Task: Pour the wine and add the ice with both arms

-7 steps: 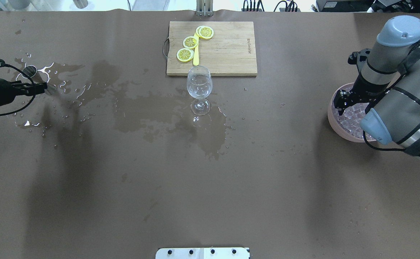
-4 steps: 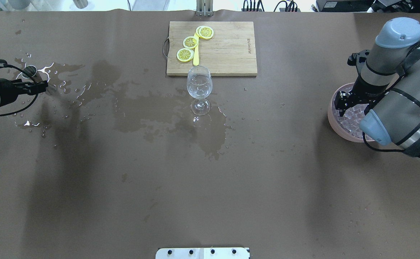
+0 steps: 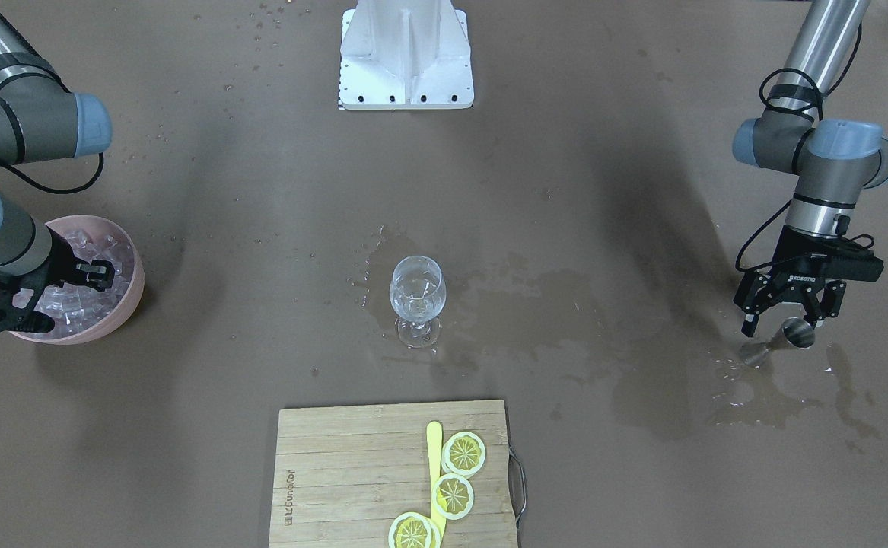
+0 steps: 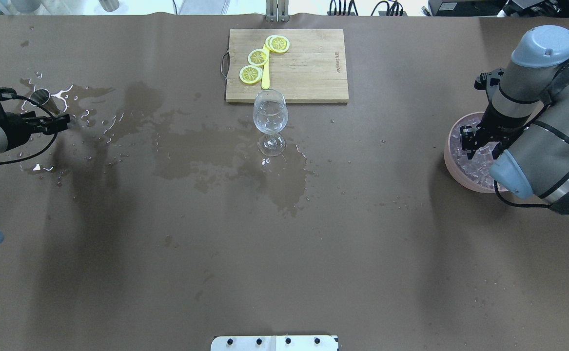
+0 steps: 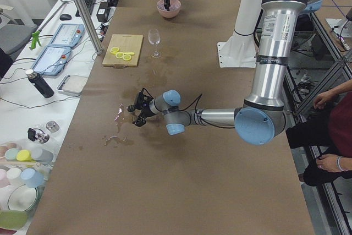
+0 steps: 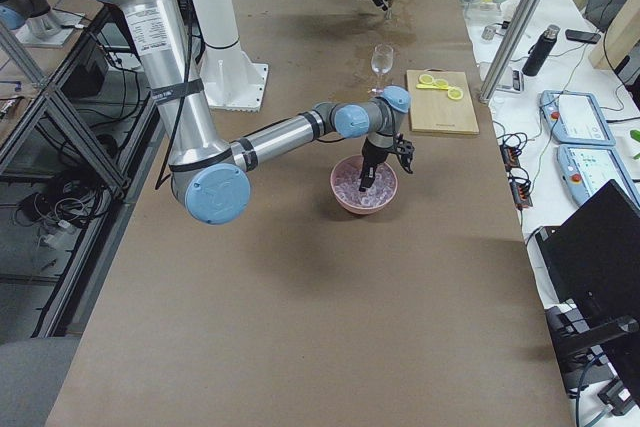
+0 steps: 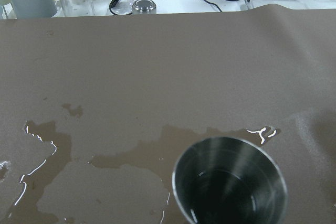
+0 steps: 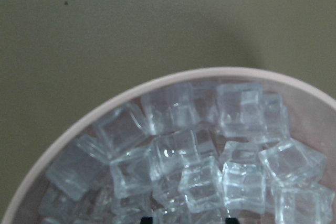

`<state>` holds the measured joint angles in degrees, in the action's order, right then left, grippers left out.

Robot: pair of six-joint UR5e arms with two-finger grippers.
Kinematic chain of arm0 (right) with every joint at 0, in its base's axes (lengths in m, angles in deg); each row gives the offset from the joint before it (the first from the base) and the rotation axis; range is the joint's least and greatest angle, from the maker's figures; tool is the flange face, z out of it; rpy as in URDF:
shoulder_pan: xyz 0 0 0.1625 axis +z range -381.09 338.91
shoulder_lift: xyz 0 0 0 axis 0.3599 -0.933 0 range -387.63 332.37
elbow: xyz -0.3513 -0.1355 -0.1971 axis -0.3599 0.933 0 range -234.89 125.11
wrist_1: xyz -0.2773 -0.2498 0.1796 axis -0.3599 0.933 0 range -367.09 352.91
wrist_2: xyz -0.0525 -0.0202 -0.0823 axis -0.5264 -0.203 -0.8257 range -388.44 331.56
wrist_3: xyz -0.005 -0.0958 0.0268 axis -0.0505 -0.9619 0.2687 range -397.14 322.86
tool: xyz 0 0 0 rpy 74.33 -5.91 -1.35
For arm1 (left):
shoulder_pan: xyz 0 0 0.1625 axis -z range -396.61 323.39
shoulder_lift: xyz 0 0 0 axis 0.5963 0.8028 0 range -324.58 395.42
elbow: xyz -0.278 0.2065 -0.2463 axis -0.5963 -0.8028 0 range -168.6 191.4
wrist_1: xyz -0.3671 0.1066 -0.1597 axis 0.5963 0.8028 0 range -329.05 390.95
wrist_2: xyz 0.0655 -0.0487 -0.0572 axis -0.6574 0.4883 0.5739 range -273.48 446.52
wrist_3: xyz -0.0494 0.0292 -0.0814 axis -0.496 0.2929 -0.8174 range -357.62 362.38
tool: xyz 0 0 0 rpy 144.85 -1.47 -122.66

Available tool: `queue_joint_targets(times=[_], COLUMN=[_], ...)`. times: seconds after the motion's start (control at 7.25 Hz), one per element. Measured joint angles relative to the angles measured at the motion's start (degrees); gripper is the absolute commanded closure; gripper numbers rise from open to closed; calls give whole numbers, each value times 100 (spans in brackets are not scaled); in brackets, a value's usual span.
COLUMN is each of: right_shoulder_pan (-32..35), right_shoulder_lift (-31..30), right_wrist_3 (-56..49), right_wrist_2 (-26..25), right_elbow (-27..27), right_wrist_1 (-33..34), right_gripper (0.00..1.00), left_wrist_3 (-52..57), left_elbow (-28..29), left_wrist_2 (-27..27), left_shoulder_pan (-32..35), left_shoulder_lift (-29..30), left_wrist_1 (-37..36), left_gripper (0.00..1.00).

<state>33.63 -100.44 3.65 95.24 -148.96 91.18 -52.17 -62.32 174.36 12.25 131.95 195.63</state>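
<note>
Overhead exterior, right gripper (image 4: 477, 144): has edged further over the pink bowl (image 4: 446, 158), jaws apart above the ice (image 4: 469, 165); a grab looks next.
Ice: small glossy clear cubes, heaped.
Wine glass (image 4: 270, 116): smooth, stemmed; wine (image 4: 270, 127) low inside, puddles around.
Left gripper (image 3: 784, 320): shifted slightly, jaws apart about the steel cup (image 3: 797, 332); pouring seems finished.
Cutting board (image 4: 308, 68): grained wood, lemon slices (image 4: 257, 57).

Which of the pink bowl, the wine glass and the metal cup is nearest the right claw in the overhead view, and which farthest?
1. Pink bowl, right side, beneath the right claw.
2. Wine glass, table centre.
3. Metal cup, far left edge.
</note>
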Motion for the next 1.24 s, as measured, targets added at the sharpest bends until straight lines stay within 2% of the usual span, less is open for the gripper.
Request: queue_joint_targets(times=[0.55,0.69,0.97,1.24], right_shoulder_pan=[-15,-22,-38,-52], right_shoulder_lift=[11,14,21,27], right_wrist_3=[207,214,262,314], right_wrist_2=[-2,-4,-9,-16], right_elbow=[-16,-15,-15,-13], right_wrist_1=[0,0,2,7], right_gripper=[50,52,62,64], left_wrist_3=[-219,-232,-216,-195], left_elbow=[36,73,258,375], left_wrist_2=[-530,-670,-949,-1133], left_shoulder_pan=[-270,-317,-465,-551], left_shoulder_lift=[-32,-45,-48,-24], left_wrist_1=[410,493,712,781], left_gripper=[2,2,2,2])
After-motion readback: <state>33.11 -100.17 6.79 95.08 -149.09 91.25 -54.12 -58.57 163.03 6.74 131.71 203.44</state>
